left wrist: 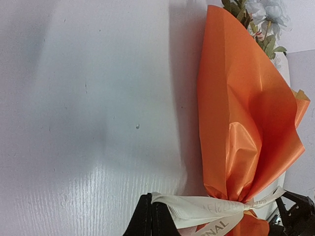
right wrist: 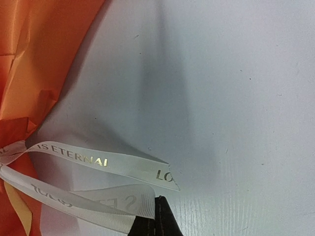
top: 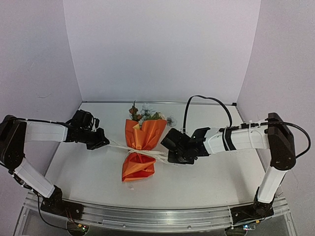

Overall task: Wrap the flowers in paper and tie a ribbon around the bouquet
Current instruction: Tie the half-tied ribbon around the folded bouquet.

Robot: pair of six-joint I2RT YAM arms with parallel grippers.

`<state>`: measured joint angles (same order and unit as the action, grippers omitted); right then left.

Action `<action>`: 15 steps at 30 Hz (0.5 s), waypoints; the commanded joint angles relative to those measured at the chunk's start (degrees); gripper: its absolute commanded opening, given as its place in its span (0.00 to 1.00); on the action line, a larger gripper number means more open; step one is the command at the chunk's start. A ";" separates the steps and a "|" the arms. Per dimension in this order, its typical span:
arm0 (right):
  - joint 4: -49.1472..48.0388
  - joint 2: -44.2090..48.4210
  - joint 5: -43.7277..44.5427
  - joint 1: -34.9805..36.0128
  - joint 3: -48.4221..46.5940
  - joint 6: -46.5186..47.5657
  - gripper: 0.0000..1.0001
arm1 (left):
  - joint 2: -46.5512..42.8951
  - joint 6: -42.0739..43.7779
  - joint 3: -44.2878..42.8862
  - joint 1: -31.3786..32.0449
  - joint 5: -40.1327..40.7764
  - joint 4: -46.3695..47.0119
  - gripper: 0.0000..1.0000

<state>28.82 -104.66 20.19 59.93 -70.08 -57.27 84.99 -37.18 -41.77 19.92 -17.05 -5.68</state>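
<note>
Top view, bouquet: the bouquet (top: 140,147) lies mid-table (top: 88,172), with the flowers (top: 145,112) toward 12 o'clock and the orange paper (top: 142,135) cinched at its waist by the ribbon (top: 118,145).
Top view, arms: one at 9 o'clock of the wrap, one at 3 o'clock.
Left wrist view: the left end effector (left wrist: 151,219) sits at 6 o'clock, closed on a ribbon end.
Right wrist view: the right end effector (right wrist: 156,216) sits at 6 o'clock, clamped on a ribbon strand. A lettered tail lies loose just above it.

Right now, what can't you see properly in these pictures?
- Stems of the flowers: hidden inside the orange paper, every view.
- Whether the ribbon is knotted: bottom edge cuts it in the left wrist view; too small overhead.
- Left gripper, right gripper: wrist views' bottom edges cut off most of each.
</note>
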 commanded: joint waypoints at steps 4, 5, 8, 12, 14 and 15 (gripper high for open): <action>10.41 4.01 8.26 -1.18 -1.22 4.24 0.00 | -0.97 7.63 -9.84 -1.46 8.87 -11.51 0.00; 10.97 4.67 8.78 -1.16 -1.54 4.67 0.00 | -0.89 8.25 -11.47 -0.94 9.27 -12.79 0.00; 11.69 6.15 9.47 -1.19 -1.42 5.93 0.00 | 0.38 10.25 -15.62 0.01 11.02 -16.91 0.00; 11.95 4.90 7.40 -1.69 0.32 6.13 0.00 | 1.86 9.69 -15.01 -0.20 12.55 -18.69 0.00; 11.86 4.42 6.87 -1.75 1.69 5.34 0.00 | 1.95 8.01 -12.64 -0.51 11.34 -17.83 0.00; 11.74 4.31 6.67 -1.81 2.51 4.95 0.00 | 2.02 6.95 -11.08 -0.74 10.46 -16.95 0.00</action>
<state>30.66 -100.36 23.54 59.60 -70.88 -52.51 85.81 -29.40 -55.85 21.43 -13.54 -20.27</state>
